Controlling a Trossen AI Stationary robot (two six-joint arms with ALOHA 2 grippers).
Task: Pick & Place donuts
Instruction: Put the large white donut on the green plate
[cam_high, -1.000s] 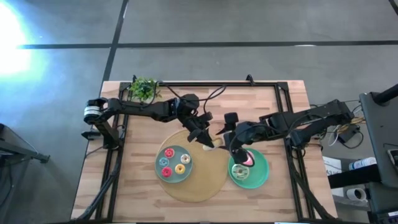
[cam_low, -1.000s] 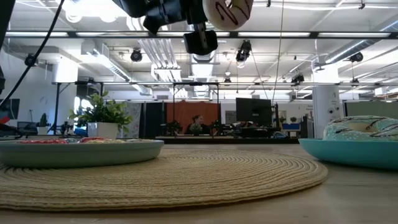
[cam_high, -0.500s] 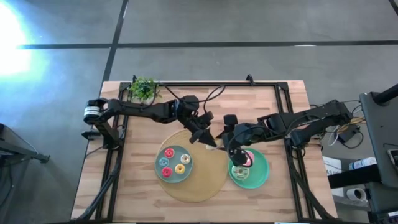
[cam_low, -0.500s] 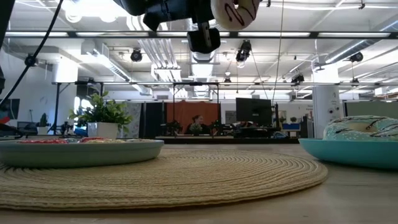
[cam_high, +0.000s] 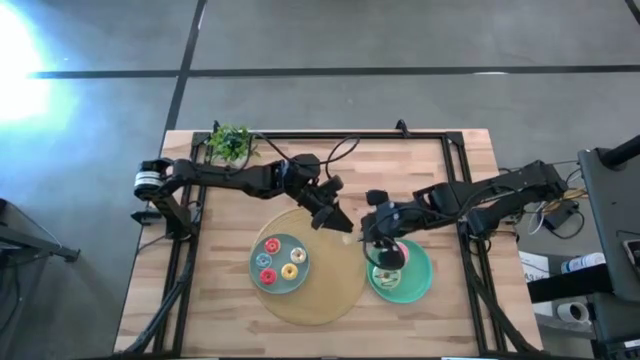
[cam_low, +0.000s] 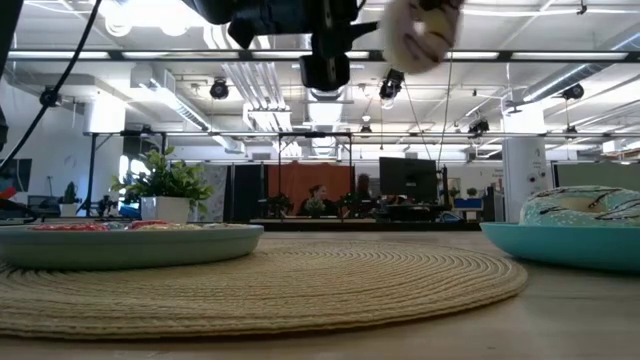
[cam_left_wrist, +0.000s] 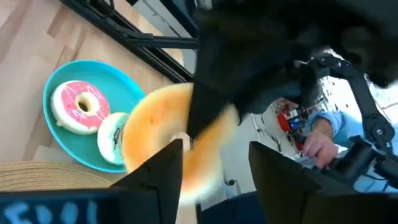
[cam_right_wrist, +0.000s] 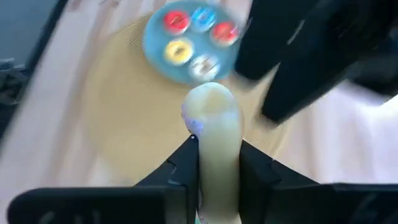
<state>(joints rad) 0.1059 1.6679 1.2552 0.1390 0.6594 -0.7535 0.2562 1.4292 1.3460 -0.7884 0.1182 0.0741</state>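
Observation:
A cream-iced donut (cam_low: 420, 35) hangs high above the woven mat (cam_high: 320, 300), between my two grippers. My right gripper (cam_right_wrist: 214, 152) is shut on it, just off the green plate's (cam_high: 426, 284) left rim. My left gripper (cam_left_wrist: 214, 149) stands open right beside the donut's tan underside (cam_left_wrist: 155, 143), over the mat's far right part. A pink donut (cam_left_wrist: 79, 107) and a pale green one (cam_left_wrist: 112, 138) lie on the green plate. Several small donuts (cam_high: 280, 262) lie on the grey-blue plate (cam_high: 254, 272). My right gripper pinches the donut (cam_right_wrist: 214, 118) between its two fingers, which lie on its two broad faces near the rim (cam_right_wrist: 214, 155); from the wrist it shows edge-on. The donut is lifted clear, standing out beyond the fingertips (cam_right_wrist: 186, 165). Whether my left gripper touches it, I cannot tell.
A small leafy plant (cam_high: 230, 142) stands at the table's far left. A dark frame (cam_high: 460, 170) runs along the table's edges. Both arms meet over the table's middle, close together. Bare wood lies along the near edge.
In the low view the donut has moved away from my left gripper's fingers toward my right gripper and is blurred. My right gripper has edged toward the table's right and near side, closing in on the donut; my left gripper has drawn slightly toward the far edge.

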